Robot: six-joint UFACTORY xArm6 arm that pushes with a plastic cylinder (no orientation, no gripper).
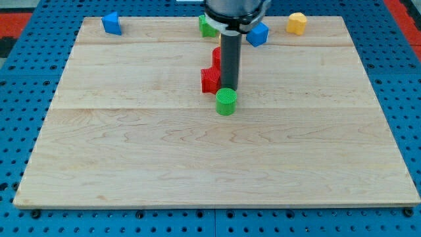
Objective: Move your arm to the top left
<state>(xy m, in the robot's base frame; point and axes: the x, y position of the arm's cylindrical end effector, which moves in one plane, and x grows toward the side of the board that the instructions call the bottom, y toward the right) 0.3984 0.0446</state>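
Note:
My tip (229, 87) is near the middle of the board's upper half. It stands just above a green cylinder (225, 101) and just right of a red block (211, 79). A second red block (216, 56) is partly hidden behind the rod. The board's top left corner holds a blue block (112, 23), far to the left of my tip.
Along the top edge lie a green block (208, 26), a blue cube (257, 33) and a yellow block (297, 23). The wooden board (131, 164) sits on a blue pegboard surface.

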